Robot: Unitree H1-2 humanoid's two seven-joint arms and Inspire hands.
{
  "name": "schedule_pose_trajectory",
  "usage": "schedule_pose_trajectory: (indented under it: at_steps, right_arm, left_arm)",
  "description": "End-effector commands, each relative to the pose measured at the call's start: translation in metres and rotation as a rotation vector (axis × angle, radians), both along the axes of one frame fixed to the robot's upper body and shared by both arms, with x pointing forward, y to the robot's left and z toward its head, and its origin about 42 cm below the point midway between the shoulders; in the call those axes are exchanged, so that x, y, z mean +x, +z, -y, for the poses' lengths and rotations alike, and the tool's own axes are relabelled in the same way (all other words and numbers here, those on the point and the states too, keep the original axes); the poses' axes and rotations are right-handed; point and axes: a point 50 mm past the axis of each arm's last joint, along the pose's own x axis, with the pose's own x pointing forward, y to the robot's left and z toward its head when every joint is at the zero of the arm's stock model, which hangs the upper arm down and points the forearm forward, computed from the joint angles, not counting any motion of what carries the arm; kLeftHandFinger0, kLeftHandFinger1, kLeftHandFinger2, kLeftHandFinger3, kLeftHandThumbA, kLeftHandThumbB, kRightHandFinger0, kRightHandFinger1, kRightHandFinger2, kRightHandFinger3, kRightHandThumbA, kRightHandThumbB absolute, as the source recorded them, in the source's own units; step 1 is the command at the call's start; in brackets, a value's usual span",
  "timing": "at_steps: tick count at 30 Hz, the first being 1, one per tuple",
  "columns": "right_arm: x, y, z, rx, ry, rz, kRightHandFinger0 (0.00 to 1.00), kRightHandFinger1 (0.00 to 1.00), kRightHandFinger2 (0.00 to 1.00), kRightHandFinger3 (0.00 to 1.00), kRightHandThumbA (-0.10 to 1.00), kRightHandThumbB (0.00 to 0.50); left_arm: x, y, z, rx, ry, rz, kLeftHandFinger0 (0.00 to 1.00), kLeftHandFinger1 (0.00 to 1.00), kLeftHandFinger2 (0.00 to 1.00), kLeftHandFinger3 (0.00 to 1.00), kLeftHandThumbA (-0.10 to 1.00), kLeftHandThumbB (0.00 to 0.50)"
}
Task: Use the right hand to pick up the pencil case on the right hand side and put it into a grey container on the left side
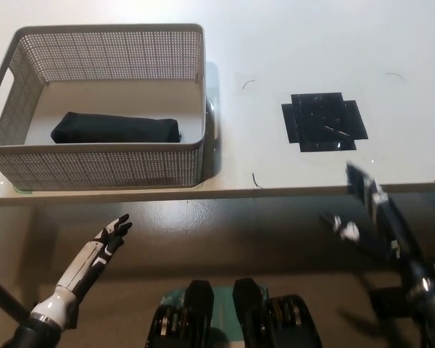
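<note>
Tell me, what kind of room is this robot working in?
Probably a test bench or lab, not a home: a plain white table holds only a grey basket with a black pencil case inside, and a black tape patch that looks like a placement marker.
</note>
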Motion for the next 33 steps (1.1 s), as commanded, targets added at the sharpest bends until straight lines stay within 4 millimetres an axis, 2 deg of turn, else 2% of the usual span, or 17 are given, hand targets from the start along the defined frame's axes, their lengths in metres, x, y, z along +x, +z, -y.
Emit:
schedule_pose_trajectory:
  at_steps: [1,3,4,8,10,17,21,23,33]
  right_arm:
    - [-0.022,0.0,0.011,0.218,0.04,0.1,1.0,1.0,1.0,1.0,1.0,0.456]
    - [-0.028,-0.012,0.014,0.186,0.029,0.075,1.0,1.0,1.0,1.0,1.0,0.447]
    - [-0.03,-0.019,0.017,0.178,0.033,0.061,1.0,1.0,1.0,1.0,1.0,0.421]
    - [-0.019,-0.029,0.027,0.194,0.041,0.038,1.0,1.0,1.0,1.0,1.0,0.341]
    - [-0.016,-0.036,0.033,0.181,0.04,0.021,1.0,1.0,1.0,1.0,1.0,0.321]
    - [-0.007,-0.046,0.039,0.211,0.049,-0.015,1.0,1.0,1.0,1.0,1.0,0.347]
    - [-0.006,-0.048,0.041,0.246,0.044,-0.025,1.0,1.0,1.0,1.0,1.0,0.341]
    - [-0.005,-0.05,0.042,0.255,0.042,-0.026,1.0,1.0,1.0,1.0,1.0,0.317]
    - [-0.003,-0.05,0.041,0.253,0.036,-0.008,1.0,1.0,1.0,1.0,1.0,0.324]
  left_arm:
    - [0.004,0.017,-0.022,0.015,0.062,0.091,1.0,1.0,1.0,1.0,1.0,0.451]
    - [0.005,0.019,-0.025,0.024,0.07,0.096,1.0,1.0,1.0,1.0,1.0,0.456]
    - [0.006,0.02,-0.026,0.012,0.072,0.096,1.0,1.0,1.0,1.0,1.0,0.454]
    - [0.02,0.03,-0.027,-0.019,0.078,0.119,1.0,1.0,1.0,1.0,1.0,0.447]
    - [0.022,0.032,-0.026,-0.032,0.082,0.126,1.0,1.0,1.0,1.0,1.0,0.445]
    - [0.017,0.03,-0.027,-0.037,0.097,0.129,1.0,1.0,1.0,1.0,1.0,0.434]
    - [0.019,0.031,-0.027,-0.031,0.097,0.131,1.0,1.0,1.0,1.0,1.0,0.436]
    - [0.02,0.032,-0.027,-0.029,0.096,0.133,1.0,1.0,1.0,1.0,1.0,0.436]
    - [0.025,0.041,-0.027,-0.008,0.083,0.141,1.0,1.0,1.0,1.0,1.0,0.442]
